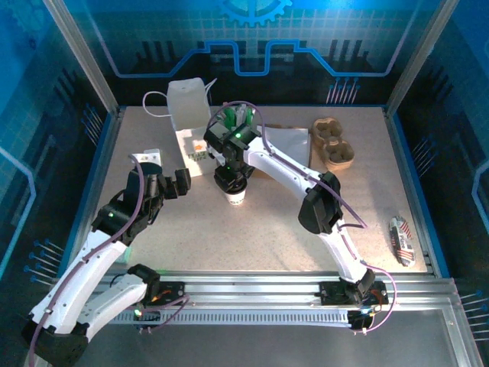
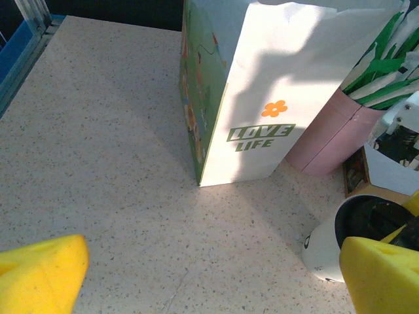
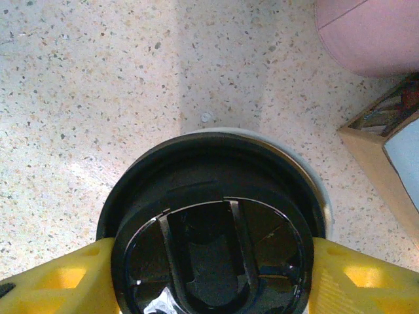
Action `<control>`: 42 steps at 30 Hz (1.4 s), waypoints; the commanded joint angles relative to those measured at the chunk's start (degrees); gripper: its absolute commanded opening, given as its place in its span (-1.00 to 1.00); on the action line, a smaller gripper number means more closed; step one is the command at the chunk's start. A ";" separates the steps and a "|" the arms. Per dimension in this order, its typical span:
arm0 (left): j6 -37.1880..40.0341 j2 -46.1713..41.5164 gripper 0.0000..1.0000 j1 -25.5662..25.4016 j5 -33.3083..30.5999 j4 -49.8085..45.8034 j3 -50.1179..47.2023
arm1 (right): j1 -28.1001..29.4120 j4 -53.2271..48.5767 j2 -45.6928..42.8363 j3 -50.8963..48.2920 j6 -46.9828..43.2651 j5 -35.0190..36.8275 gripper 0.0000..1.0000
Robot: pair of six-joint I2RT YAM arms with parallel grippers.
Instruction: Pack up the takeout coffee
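Between right jaws: black lid [image 3: 213, 229], gripped both sides, atop white cup [image 1: 235, 198].

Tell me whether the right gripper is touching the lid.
Touching. The right wrist view shows both yellow fingers of the right gripper pressed against the sides of the lid, with no gap.

My top camera sits above and behind the arm bases, looking down and forward over the whole table [image 1: 267, 229] to the far wall. The left wrist camera rides low on the left, facing far-right toward the white bag [image 2: 255, 98] (quite close), and catches the paper cup [image 2: 322, 252] at its right edge. The right wrist camera looks straight down, very near, onto the black lid [image 3: 216, 222]. Both wrist views share the pink cup [image 2: 327, 140].
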 commanded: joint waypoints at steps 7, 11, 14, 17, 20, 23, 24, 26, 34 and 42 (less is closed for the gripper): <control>0.80 -0.09 0.99 0.60 0.94 0.41 0.26 | -1.77 -2.47 2.12 4.05 -0.72 0.04 0.24; 0.82 -0.07 0.98 0.60 0.94 0.45 0.33 | -1.76 -2.52 1.45 4.58 -0.48 0.02 0.24; 0.87 -0.08 0.99 0.60 0.94 0.41 0.34 | -1.79 -2.81 1.77 4.56 -0.51 0.16 0.24; 0.80 -0.03 0.98 0.64 0.92 0.41 0.37 | -1.53 -3.20 2.20 4.22 -0.54 -0.30 0.24; 0.80 -0.03 0.98 0.68 0.91 0.32 0.35 | -1.08 -2.58 2.20 2.80 -0.59 -0.46 0.25; 0.80 -0.11 0.98 0.70 0.88 0.32 0.36 | -1.29 -2.49 2.20 2.19 -0.83 -0.48 0.25; 0.80 -0.09 0.98 0.69 0.89 0.32 0.35 | -1.30 -2.47 3.80 2.06 -0.83 -0.49 0.25; 0.84 -0.10 0.99 0.69 0.98 0.40 0.35 | -1.30 -2.40 4.03 2.05 -0.84 -0.70 0.25; 0.80 -0.30 0.99 0.69 0.95 0.31 0.35 | -1.11 -2.45 4.75 0.83 -0.83 -0.61 0.25; 0.84 -0.10 0.98 0.69 1.26 0.31 0.39 | -0.95 -3.65 3.77 0.38 -0.57 3.43 0.25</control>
